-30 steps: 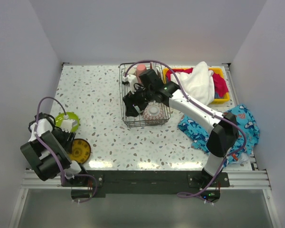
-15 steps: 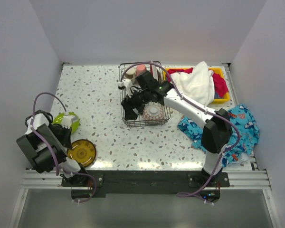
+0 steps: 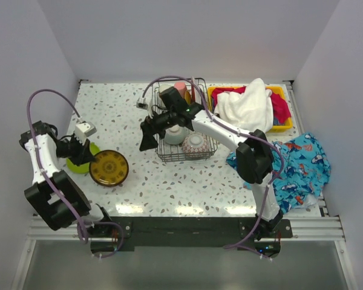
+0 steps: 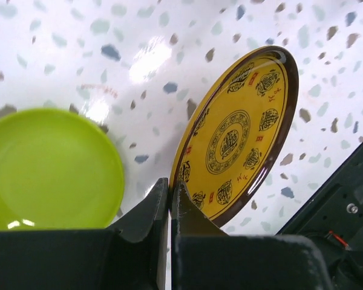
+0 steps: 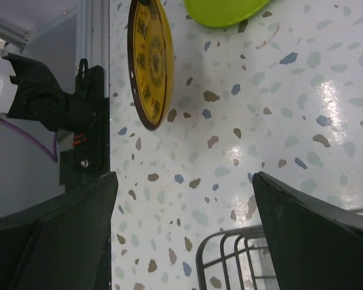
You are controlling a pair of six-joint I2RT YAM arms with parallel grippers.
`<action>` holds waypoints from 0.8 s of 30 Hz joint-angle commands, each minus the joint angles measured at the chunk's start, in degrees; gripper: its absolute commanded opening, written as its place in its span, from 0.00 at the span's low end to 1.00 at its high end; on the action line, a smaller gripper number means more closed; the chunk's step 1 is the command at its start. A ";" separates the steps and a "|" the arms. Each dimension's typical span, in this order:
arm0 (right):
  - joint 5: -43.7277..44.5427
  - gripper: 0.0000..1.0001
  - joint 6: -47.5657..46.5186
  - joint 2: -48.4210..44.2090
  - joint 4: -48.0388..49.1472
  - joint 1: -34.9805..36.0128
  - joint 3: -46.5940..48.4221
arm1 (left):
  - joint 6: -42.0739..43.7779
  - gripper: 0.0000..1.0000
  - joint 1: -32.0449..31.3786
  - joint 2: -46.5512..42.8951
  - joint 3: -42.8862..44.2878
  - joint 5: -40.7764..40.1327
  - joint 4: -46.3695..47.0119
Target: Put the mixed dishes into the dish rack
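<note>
My left gripper [image 3: 89, 158] [image 4: 170, 185] is shut on the near rim of an amber patterned plate [image 3: 109, 168] [image 4: 236, 136], which is tilted above the table. A lime-green plate [image 3: 77, 163] [image 4: 48, 169] lies just left of it, partly under my arm. The dark wire dish rack [image 3: 163, 156] [image 5: 230, 260] holds a pink cup [image 3: 180, 89], a pale bowl [image 3: 174, 134] and a patterned bowl [image 3: 195, 143]. My right gripper [image 3: 147, 140] [image 5: 184, 178] hangs open just left of the rack, over bare table. In the right wrist view the amber plate [image 5: 148, 60] shows nearly edge-on.
A yellow bin [image 3: 278, 127] with white and red cloths stands right of the rack. A blue fish-print cloth [image 3: 299, 163] lies at the right edge. White walls close in the table on three sides.
My left gripper closed on the amber plate and carried it up and forward. My right gripper came out of the rack to its left side and opened wider.
</note>
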 commanded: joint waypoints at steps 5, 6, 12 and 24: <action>-6.14 0.99 9.62 6.07 9.84 3.12 7.40 | -4.07 0.00 -8.56 -3.56 5.47 13.04 -2.97; -6.06 0.99 10.15 6.59 10.46 3.21 7.41 | -4.60 0.00 -9.01 -3.65 5.91 13.48 -2.96; -7.01 0.92 14.10 7.83 14.85 4.27 7.59 | -8.03 0.00 -10.06 -2.51 9.16 16.47 -2.79; 1.06 0.00 15.96 3.35 10.82 3.65 6.88 | -23.47 0.07 -10.42 -3.56 6.61 20.60 12.22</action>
